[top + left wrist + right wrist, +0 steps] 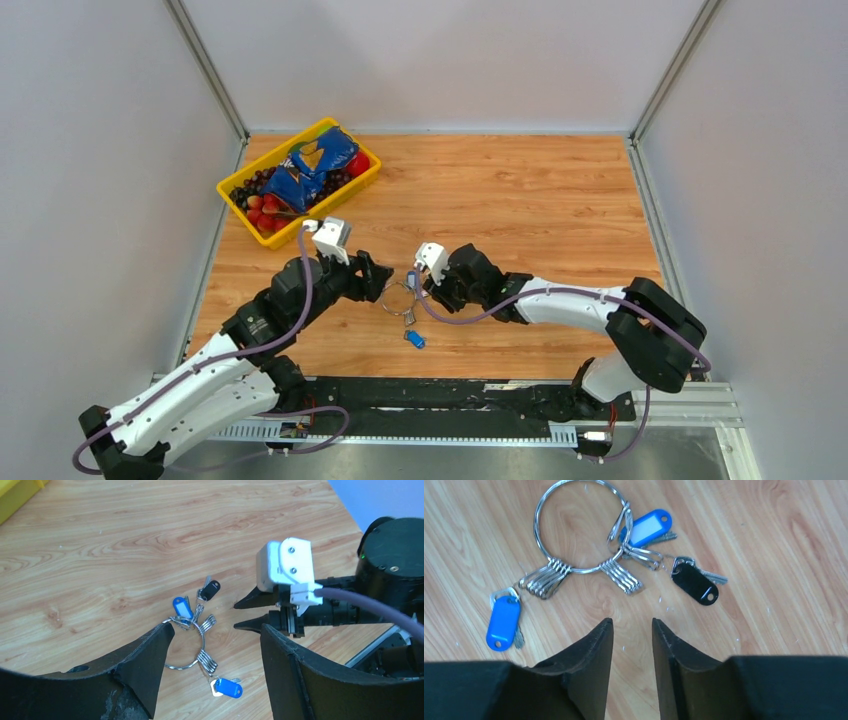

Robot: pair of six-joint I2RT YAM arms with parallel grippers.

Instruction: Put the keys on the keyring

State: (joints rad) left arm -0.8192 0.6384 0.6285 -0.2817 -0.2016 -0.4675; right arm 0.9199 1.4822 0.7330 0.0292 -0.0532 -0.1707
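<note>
Near to far: a blue-tagged key (414, 339) (227, 687) (503, 622) lies nearest the arm bases, its blade mostly hidden under the tag. It looks hooked to a wire clip on the keyring (395, 297) (185, 667) (579, 571), which lies flat on the table (520, 200) in the near-middle, between the two grippers. A second blue tag (182, 608) (646, 527) and a black tag (210, 590) (695, 584) sit on the ring's right side, only the key tips poking out. Can't tell whether the black one's small loop is actually on the ring. Left gripper (375, 278) (216, 630) is spread wide on the ring's left with nothing in it. One fingertip overlaps the ring edge in its wrist view; contact unclear. Right gripper (425, 285) (239, 616) (631, 622) is just right of the ring, jaws parted by a narrow gap, nothing between them. The ring's far arc is cut off in the right wrist view. In the top view the ring is barely resolvable. Far left is a yellow basket (225, 190) holding fruit and a blue bag.
</note>
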